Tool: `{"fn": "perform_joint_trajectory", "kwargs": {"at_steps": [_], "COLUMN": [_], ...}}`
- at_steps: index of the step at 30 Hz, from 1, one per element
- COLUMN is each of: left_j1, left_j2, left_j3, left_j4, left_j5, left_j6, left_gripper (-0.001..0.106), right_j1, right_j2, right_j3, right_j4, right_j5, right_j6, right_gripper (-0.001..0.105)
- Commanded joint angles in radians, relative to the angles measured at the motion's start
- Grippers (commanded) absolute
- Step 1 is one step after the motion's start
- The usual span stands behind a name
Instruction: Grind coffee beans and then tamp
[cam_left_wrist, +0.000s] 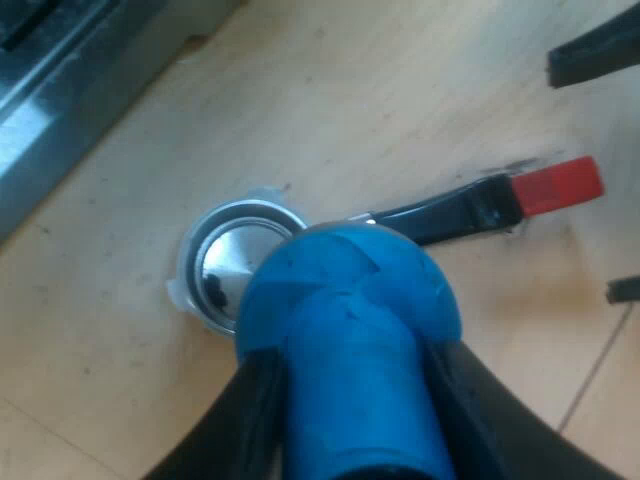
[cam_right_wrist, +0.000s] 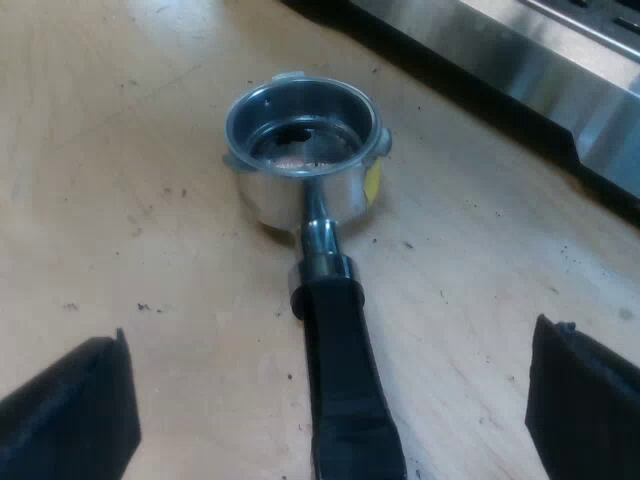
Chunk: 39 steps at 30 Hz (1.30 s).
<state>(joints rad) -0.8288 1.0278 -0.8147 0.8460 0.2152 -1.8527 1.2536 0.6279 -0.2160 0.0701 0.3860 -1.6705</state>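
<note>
The metal holder (cam_right_wrist: 305, 150) lies on the wooden table, and its basket (cam_left_wrist: 232, 262) shows a shiny bottom with a few dark specks. Its dark handle (cam_right_wrist: 345, 380) ends in red (cam_left_wrist: 558, 186). My left gripper (cam_left_wrist: 355, 405) is shut on the blue tamper (cam_left_wrist: 350, 320), which hangs well above the basket's rim and hides part of it. My right gripper (cam_right_wrist: 325, 410) is open, one finger on each side of the handle and neither touching it. From the left wrist, its fingers (cam_left_wrist: 595, 50) stand either side of the red end.
The espresso machine's steel front (cam_right_wrist: 560, 70) runs close beyond the holder, and its base (cam_left_wrist: 60, 110) also lies near the basket. Bare wooden table (cam_right_wrist: 120, 220) surrounds the holder, with scattered coffee specks.
</note>
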Motion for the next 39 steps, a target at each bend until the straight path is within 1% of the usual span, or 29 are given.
{"fn": "perform_joint_trajectory", "kwargs": {"at_steps": [1, 5, 7, 9, 11, 18, 39], "left_j1": [-0.026, -0.026, -0.026, -0.026, -0.026, -0.026, -0.026], "left_j2": [0.082, 0.119, 0.148, 0.168, 0.178, 0.239, 0.387], "left_j3": [-0.027, -0.049, -0.075, -0.093, -0.096, -0.096, -0.096], "left_j4": [-0.012, -0.012, -0.006, 0.009, 0.021, 0.054, -0.025], "left_j5": [-0.003, -0.009, -0.017, -0.051, -0.066, -0.071, -0.061], "left_j6": [-0.005, -0.005, -0.005, -0.005, -0.005, -0.005, 0.003], "left_gripper": [0.0, 0.0, 0.0, 0.0, 0.0, 0.0, 0.0], "right_j1": [-0.004, -0.004, -0.004, -0.004, -0.004, -0.004, -0.004], "right_j2": [-0.007, -0.007, -0.007, -0.007, -0.007, -0.007, -0.007], "right_j3": [-0.002, -0.002, -0.002, -0.002, -0.002, -0.002, -0.002], "right_j4": [-0.006, -0.006, -0.006, -0.006, -0.006, -0.006, -0.006], "right_j5": [0.003, 0.003, 0.003, 0.003, 0.0, 0.0, 0.0], "right_j6": [-0.009, -0.009, -0.009, -0.009, -0.009, -0.009, -0.009], "right_gripper": [0.081, 0.081, 0.081, 0.081, 0.081, 0.081, 0.081]}}
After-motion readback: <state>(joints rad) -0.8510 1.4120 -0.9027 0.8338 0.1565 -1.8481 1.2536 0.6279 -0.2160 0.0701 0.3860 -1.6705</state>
